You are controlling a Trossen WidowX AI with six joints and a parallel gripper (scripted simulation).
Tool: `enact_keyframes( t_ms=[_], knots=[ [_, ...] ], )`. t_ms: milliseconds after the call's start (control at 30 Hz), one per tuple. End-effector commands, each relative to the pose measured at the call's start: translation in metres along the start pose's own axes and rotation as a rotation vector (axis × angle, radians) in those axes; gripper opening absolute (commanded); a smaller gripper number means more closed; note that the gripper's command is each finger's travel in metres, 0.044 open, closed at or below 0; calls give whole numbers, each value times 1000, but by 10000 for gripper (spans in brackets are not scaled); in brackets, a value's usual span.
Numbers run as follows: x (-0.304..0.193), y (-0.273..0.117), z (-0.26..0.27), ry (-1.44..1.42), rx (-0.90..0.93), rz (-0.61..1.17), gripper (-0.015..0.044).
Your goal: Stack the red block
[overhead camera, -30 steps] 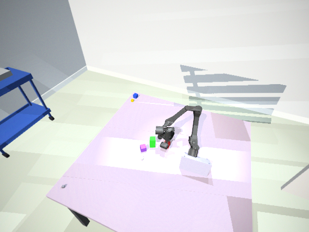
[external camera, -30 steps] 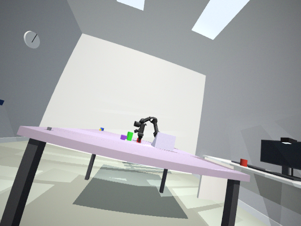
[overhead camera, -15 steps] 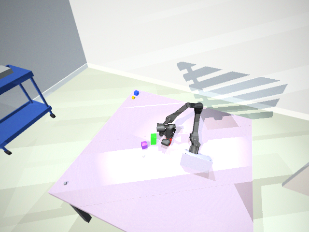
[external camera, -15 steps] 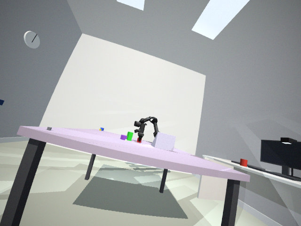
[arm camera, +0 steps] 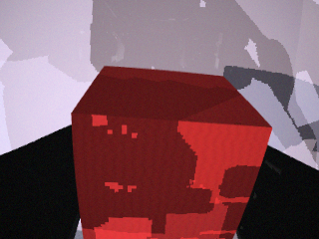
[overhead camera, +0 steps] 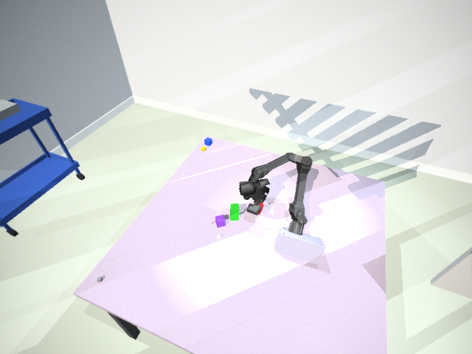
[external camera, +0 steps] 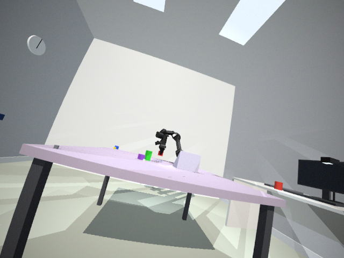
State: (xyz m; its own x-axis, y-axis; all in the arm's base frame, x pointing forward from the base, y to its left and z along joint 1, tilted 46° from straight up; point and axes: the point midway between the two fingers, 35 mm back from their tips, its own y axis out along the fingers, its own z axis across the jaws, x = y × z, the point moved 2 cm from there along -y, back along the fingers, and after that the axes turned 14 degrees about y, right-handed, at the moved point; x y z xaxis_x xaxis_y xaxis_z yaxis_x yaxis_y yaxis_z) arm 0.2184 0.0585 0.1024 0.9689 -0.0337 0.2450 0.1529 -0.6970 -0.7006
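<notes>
Black parallel-jaw end effector (external camera: pixel 160 151) clamped about half-closed on the glossy red cube-shaped block (arm camera: pixel 169 162), dark fingers pressed against both sides. Held block raised just above the pale lilac counter (overhead camera: pixel 266 297), beside the tall bright green tower (overhead camera: pixel 234 212). Further out, a small purple cube (overhead camera: pixel 220 220) just past the tower.

arm bent over, tool (external camera: pixel 160 152) pointing down, its fingers clamped on the red block (arm camera: pixel 169 159).
</notes>
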Motion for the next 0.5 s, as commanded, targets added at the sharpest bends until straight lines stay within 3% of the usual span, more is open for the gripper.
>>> enact_keyframes(
  t_ms=[0,200,467],
  knots=[
    [1,-18,1,6,9,-3,0],
    [1,-45,1,5,9,-2,0],
    [0,-48,0,5,9,-2,0]
  ],
)
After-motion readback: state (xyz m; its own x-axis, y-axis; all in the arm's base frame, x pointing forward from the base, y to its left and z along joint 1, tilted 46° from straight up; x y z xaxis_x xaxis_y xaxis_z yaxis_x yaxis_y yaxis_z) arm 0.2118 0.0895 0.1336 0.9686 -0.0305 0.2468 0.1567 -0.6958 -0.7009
